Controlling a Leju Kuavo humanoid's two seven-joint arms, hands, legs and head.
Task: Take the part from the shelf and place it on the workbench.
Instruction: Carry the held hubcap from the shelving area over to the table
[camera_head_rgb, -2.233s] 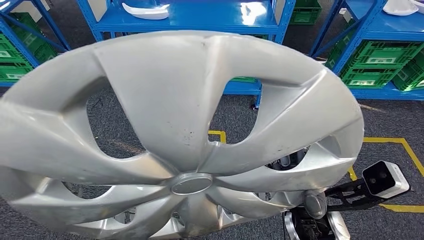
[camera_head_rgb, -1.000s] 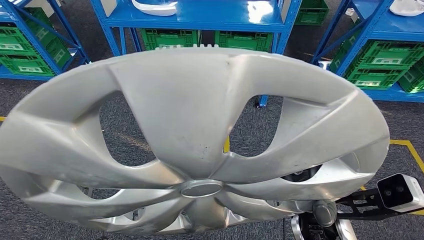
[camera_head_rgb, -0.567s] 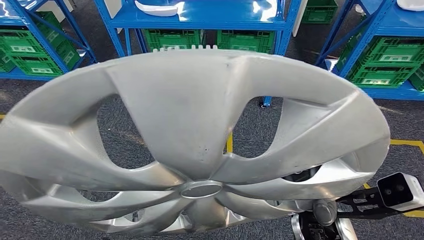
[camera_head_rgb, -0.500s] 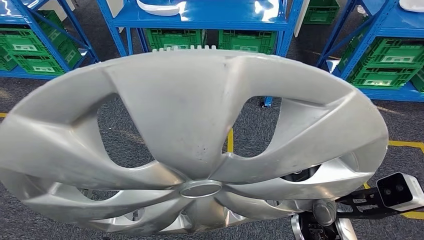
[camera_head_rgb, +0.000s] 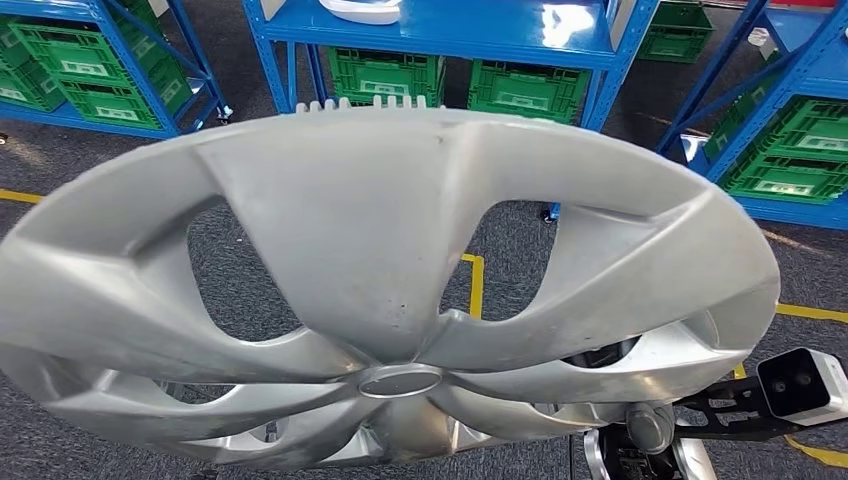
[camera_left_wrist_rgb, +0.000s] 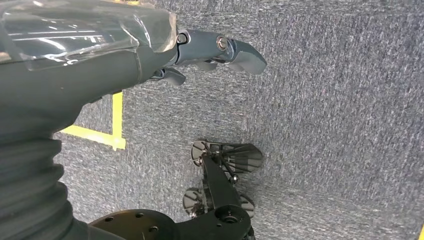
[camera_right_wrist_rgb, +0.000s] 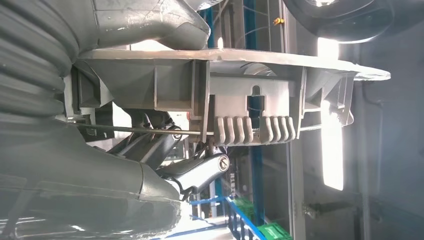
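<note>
The part is a big silver hubcap (camera_head_rgb: 380, 260) with wide spokes, carried close under my head view and covering most of it. In the right wrist view my right hand (camera_right_wrist_rgb: 165, 150) grips its rim: the thick thumb (camera_right_wrist_rgb: 150, 22) lies on the outer face and dark fingers (camera_right_wrist_rgb: 200, 170) sit under the ribbed back of the hubcap (camera_right_wrist_rgb: 250, 100). In the head view the hubcap hides that hand's fingers, but its thumb and wrist camera (camera_head_rgb: 800, 385) show at the lower right. My left hand (camera_left_wrist_rgb: 210, 50) hangs over grey carpet, fingers apart and holding nothing.
Blue shelf racks (camera_head_rgb: 470, 30) stand ahead on the carpet, with green crates (camera_head_rgb: 520, 90) on their lower levels and a white part (camera_head_rgb: 360, 10) on top. More racks stand at the far left and right. Yellow tape lines (camera_head_rgb: 475, 285) mark the floor.
The whole picture has shifted: the racks and floor lines slide right and closer, so the camera has moved. The hubcap stays in my right hand at the same spot in view.
</note>
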